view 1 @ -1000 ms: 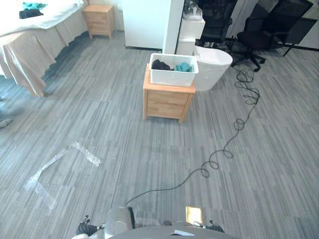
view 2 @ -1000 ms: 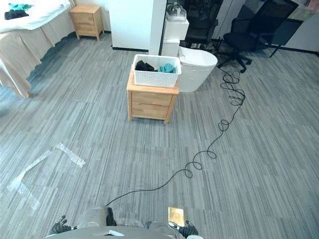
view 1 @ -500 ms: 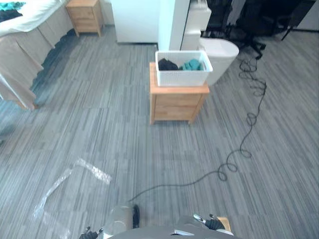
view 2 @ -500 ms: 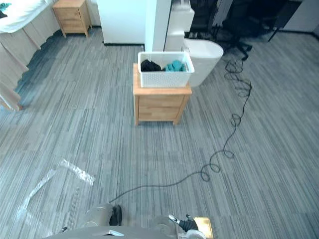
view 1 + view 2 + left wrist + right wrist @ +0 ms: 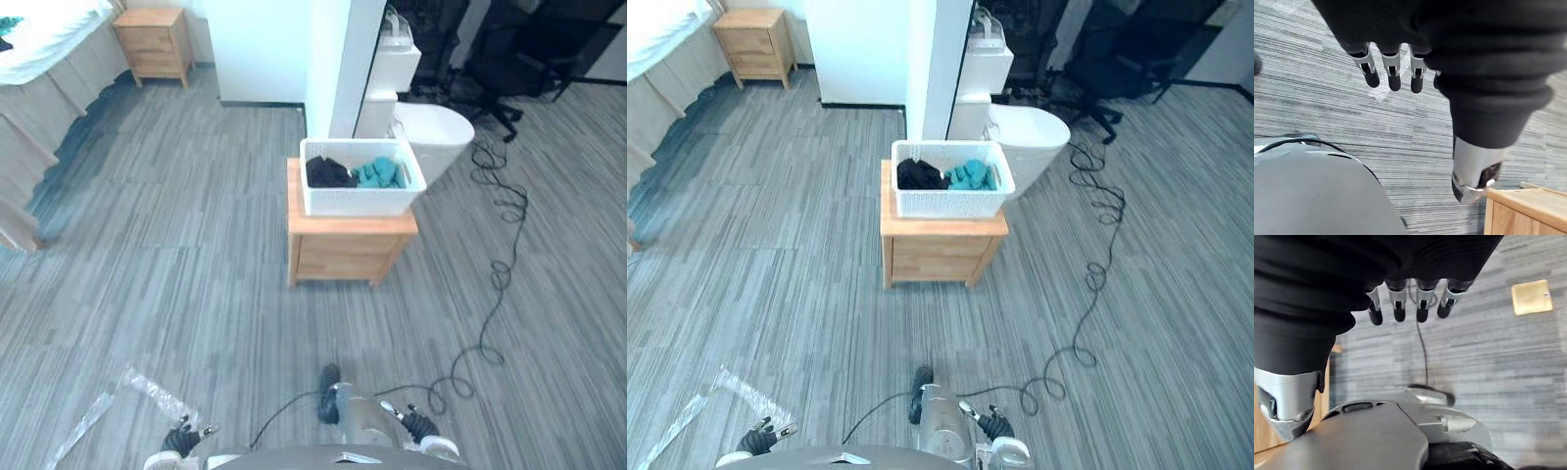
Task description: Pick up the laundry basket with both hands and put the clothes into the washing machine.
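Note:
A white laundry basket point(image 5: 362, 178) stands on a low wooden nightstand point(image 5: 348, 247) straight ahead, a few steps away. Inside it lie black clothes point(image 5: 328, 172) and teal clothes point(image 5: 379, 173). Just behind it on the right sits a white rounded tub point(image 5: 436, 137) below a white unit point(image 5: 397, 70). My left hand point(image 5: 181, 438) hangs low at my side with straight fingers point(image 5: 1393, 78) over the floor, holding nothing. My right hand point(image 5: 418, 426) hangs low on the other side, its fingers point(image 5: 1422, 308) also straight and empty. Both hands are far from the basket.
A bed with a beige skirt point(image 5: 39, 78) lies at the far left, with a second wooden nightstand point(image 5: 152, 41) beside it. A white pillar point(image 5: 338, 59) rises behind the basket. Black office chairs point(image 5: 509, 59) stand at the back right. Clear tape point(image 5: 127, 397) marks the grey floor.
The camera has moved forward and turned: the basket and nightstand now look nearer and more centred. Both hands still hang low and empty.

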### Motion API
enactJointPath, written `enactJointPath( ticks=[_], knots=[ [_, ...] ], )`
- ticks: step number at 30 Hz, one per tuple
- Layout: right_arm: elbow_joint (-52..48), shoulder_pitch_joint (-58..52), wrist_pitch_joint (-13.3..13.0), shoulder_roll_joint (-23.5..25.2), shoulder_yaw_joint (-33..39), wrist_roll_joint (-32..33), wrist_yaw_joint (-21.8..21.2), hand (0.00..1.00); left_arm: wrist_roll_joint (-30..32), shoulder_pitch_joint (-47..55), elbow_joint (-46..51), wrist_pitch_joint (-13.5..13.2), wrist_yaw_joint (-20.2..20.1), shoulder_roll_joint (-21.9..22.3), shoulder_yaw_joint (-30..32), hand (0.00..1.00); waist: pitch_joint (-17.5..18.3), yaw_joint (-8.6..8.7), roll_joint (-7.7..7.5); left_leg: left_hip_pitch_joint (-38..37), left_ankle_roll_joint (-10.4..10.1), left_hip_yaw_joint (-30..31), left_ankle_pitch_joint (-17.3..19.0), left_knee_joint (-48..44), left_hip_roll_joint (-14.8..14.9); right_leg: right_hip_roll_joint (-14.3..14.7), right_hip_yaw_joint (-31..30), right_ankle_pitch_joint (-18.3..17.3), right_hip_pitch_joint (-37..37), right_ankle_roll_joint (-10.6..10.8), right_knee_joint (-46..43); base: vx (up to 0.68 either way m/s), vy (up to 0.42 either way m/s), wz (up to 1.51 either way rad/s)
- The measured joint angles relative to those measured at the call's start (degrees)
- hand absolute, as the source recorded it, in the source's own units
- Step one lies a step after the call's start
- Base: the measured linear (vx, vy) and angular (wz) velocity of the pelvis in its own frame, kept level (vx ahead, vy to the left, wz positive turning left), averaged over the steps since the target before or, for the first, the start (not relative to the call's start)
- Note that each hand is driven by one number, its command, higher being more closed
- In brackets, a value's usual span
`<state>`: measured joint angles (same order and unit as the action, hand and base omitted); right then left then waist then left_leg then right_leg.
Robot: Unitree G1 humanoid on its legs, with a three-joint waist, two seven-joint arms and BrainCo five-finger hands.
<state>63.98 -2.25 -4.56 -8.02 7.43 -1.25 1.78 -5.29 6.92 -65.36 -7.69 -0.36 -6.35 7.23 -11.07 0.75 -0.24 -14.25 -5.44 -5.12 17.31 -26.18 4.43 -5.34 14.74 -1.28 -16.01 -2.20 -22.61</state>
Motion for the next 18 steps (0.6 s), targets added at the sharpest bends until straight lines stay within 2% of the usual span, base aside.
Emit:
enactJointPath(
  ticks=[1, 2, 3, 4, 5, 6, 7, 8, 10, 11, 12, 13, 14, 15, 17, 18],
  knots=[
    [-0.06, 0.00, -0.01, -0.49, -0.01, -0.65, -0.05, 0.00, 0.01, 0.14, 0.00, -0.05, -0.05, 0.48, 0.73, 0.00, 0.16, 0.03, 1.02, 2.91, 0.53, 0.51, -1.16, -6.15, 1.53, 1.12, 0.40, -0.75, 0.59, -0.54, 0.38, 0.50, -0.309, -0.14],
    [-0.09, 0.18, 0.04, -1.44, -0.11, -1.37, -0.07, 0.00, -0.02, 0.23, -0.10, -0.09, -0.04, 1.72, 2.56, 0.00, 0.12, 0.03, 3.06, 8.42, 1.07, 0.75, -6.70, -18.30, 4.53, 4.10, 0.63, -2.04, 2.49, -1.63, 1.69, 0.49, -0.269, -0.38],
    [-0.08, 0.23, 0.09, -1.79, -0.32, -1.38, 0.06, 0.00, -0.05, 0.70, -0.12, 0.14, -0.01, 2.70, 5.11, 0.00, -0.08, -0.23, 3.88, 13.49, 1.98, 0.59, -15.14, -29.08, 7.96, 6.74, 0.21, -3.01, 5.07, -2.77, 3.46, 0.50, -0.244, -0.47],
    [-0.04, 0.32, 0.09, -1.87, -0.50, -1.38, 0.10, 0.00, -0.17, 0.80, -0.10, 0.18, 0.02, 3.02, 6.03, 0.00, -0.32, -0.30, 4.18, 15.57, 2.40, -0.04, -16.71, -34.72, 9.82, 8.01, -0.27, -3.60, 6.77, -3.44, 4.26, 0.49, -0.203, -0.71],
    [0.73, 0.61, 0.30, -1.93, -1.25, -1.37, 0.12, 0.00, -0.28, 0.91, 0.09, 0.10, 0.04, 3.00, 6.25, 0.00, -1.63, -1.14, 3.84, 17.70, 4.29, -2.88, -15.69, -43.33, 13.02, 9.74, -2.00, -4.08, 11.02, -4.81, 5.56, 0.47, -0.173, -0.85],
    [2.02, 1.03, 0.64, -1.84, -2.88, -1.36, 0.11, 0.00, -0.29, 1.04, 0.39, 0.23, 0.00, 2.44, 6.03, 0.00, -2.48, -1.82, 2.74, 18.73, 5.82, -5.22, -13.68, -47.54, 14.49, 10.27, -3.73, -4.63, 14.94, -5.34, 7.03, 0.45, -0.169, -0.84],
    [2.27, 1.22, 0.85, -1.67, -3.10, -1.37, 0.09, 0.00, -0.30, 1.12, 0.55, 0.27, -0.03, 2.21, 5.97, 0.00, -2.65, -1.96, 1.91, 19.64, 6.14, -6.30, -12.88, -47.78, 14.49, 10.37, -4.63, -5.09, 16.53, -5.55, 8.10, 0.40, -0.147, -0.71],
    [2.27, 1.53, 0.93, -1.54, -3.37, -1.37, 0.11, 0.00, -0.30, 1.26, 0.68, 0.24, -0.03, 2.11, 5.96, 0.00, -2.55, -2.26, 1.52, 21.29, 5.87, -7.88, -11.62, -46.18, 14.02, 10.37, -6.29, -5.51, 18.53, -5.72, 9.77, 0.33, -0.106, -0.70],
    [2.81, 1.92, 0.98, -1.75, -3.39, -1.38, 0.13, 0.00, -0.30, 1.39, 1.56, 0.16, -0.01, 2.48, 5.83, 0.00, -2.49, -2.43, 1.71, 24.67, 4.24, -10.26, -8.87, -35.60, 11.94, 10.20, -9.11, -5.03, 21.38, -4.10, 13.17, 0.33, -0.060, -0.68],
    [3.30, 2.26, 1.01, -1.86, -3.38, -1.35, 0.13, 0.00, -0.34, 1.48, 1.73, 0.16, -0.03, 2.51, 5.69, 0.00, -2.48, -2.43, 1.79, 25.71, 3.60, -11.13, -7.88, -29.20, 10.73, 10.03, -10.25, -5.18, 22.18, -3.49, 14.24, 0.27, 0.004, -0.59],
    [3.35, 2.41, 1.00, -1.79, -3.29, -1.34, 0.19, 0.00, -0.35, 1.52, 1.81, 0.15, -0.04, 2.47, 5.46, 0.00, -2.47, -2.54, 1.77, 26.76, 3.33, -12.16, -7.46, -16.58, 8.19, 9.48, -11.76, -5.68, 23.04, -2.66, 15.65, 0.28, 0.043, -0.55],
    [3.32, 2.44, 1.00, -1.81, -3.28, -1.34, 0.19, 0.00, -0.39, 1.52, 1.83, 0.15, -0.03, 2.50, 5.34, 0.00, -2.42, -2.57, 1.82, 27.17, 3.18, -12.03, -7.57, -11.03, 6.85, 9.22, -12.32, -5.91, 23.20, -2.27, 16.09, 0.35, 0.094, -0.48],
    [3.23, 2.56, 0.99, -1.84, -3.26, -1.31, 0.25, 0.00, -0.81, 1.50, 1.83, 0.14, 0.00, 2.54, 4.65, 0.00, -2.39, -2.61, 1.88, 27.21, 2.23, -11.72, -8.48, -1.19, 4.40, 8.56, -13.05, -6.46, 23.47, -1.39, 16.88, 0.38, 0.141, -0.30],
    [3.22, 2.38, 0.99, -2.01, -3.33, -1.31, 0.25, 0.00, -1.26, 1.56, 1.85, 0.13, 0.01, 2.44, 3.23, 0.00, -2.17, -2.70, 2.11, 26.66, 1.97, -10.64, -11.34, 8.09, 1.92, 8.11, -13.76, -6.64, 23.98, -0.73, 17.28, 0.35, 0.151, -0.34],
    [3.13, 1.96, 0.99, -2.48, -3.41, -1.31, 0.24, 0.00, -1.35, 1.76, 1.76, 0.13, 0.00, 2.44, 2.03, 0.00, -1.51, -3.02, 3.11, 25.57, 2.74, -10.24, -15.79, 13.71, 0.60, 7.99, -14.31, -7.94, 24.72, 1.28, 17.19, 0.43, 0.214, -0.27],
    [2.65, 0.79, 0.96, -3.07, -3.33, -1.31, 0.23, 0.00, -1.35, 2.40, 1.51, 0.14, -0.05, 3.18, 1.59, 0.00, -0.46, -2.94, 4.79, 23.99, 5.29, -9.68, -20.60, 15.38, 0.38, 8.43, -14.25, -9.64, 25.62, 2.93, 16.35, 0.53, 0.282, -0.10]
  ],
)
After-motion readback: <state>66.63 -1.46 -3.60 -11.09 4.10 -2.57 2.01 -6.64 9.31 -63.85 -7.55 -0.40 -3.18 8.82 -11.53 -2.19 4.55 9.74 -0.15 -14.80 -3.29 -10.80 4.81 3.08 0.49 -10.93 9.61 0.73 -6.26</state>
